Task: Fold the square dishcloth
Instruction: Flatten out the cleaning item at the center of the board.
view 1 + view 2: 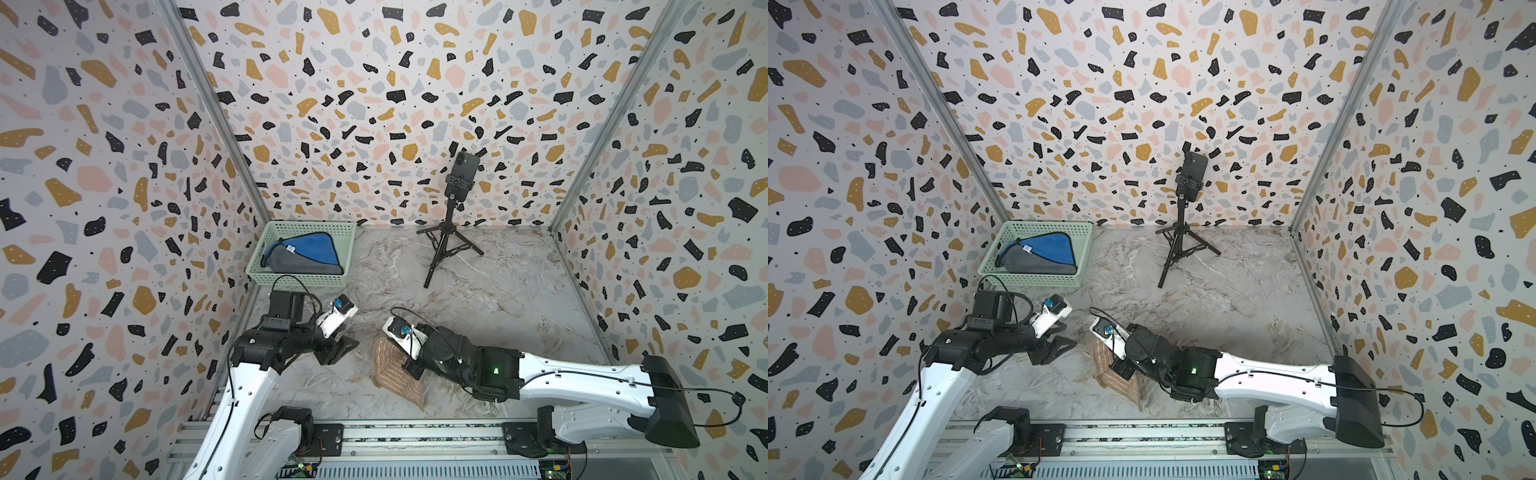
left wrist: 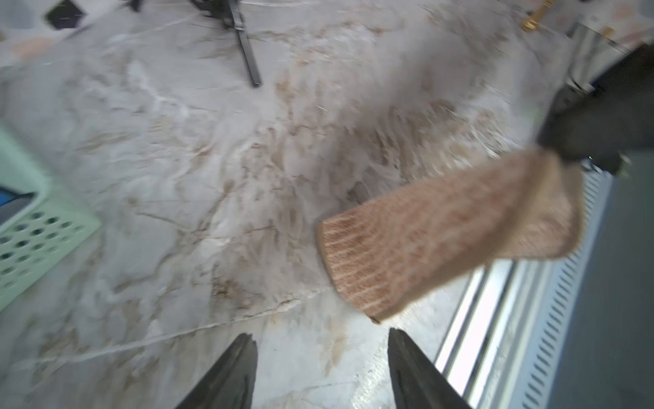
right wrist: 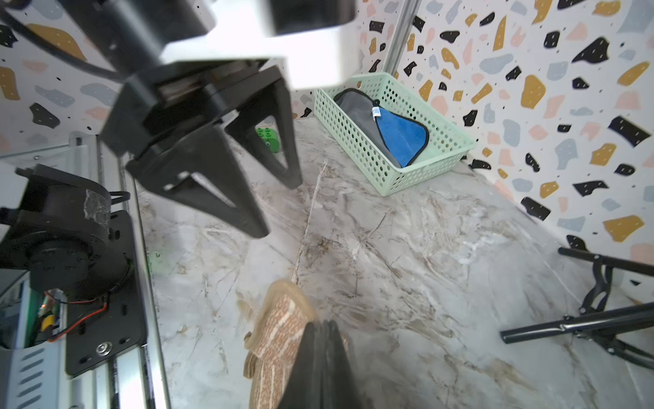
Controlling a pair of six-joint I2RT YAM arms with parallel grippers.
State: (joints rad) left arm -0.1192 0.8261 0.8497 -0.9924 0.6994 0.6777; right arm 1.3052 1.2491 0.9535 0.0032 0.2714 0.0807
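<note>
The square dishcloth is tan with pale stripes and doubled over into a long narrow shape. My right gripper is shut on one edge of it, and the dishcloth bunches beside the closed jaws. It droops from that grip near the table's front edge. My left gripper is open and holds nothing. It hovers just left of the dishcloth, apart from it. In the right wrist view the left gripper shows with its fingers spread.
A pale green basket holding a blue and grey cloth stands at the back left. A phone on a black tripod stands at the back centre. A small green toy brick lies by the left wall. A metal rail runs along the front.
</note>
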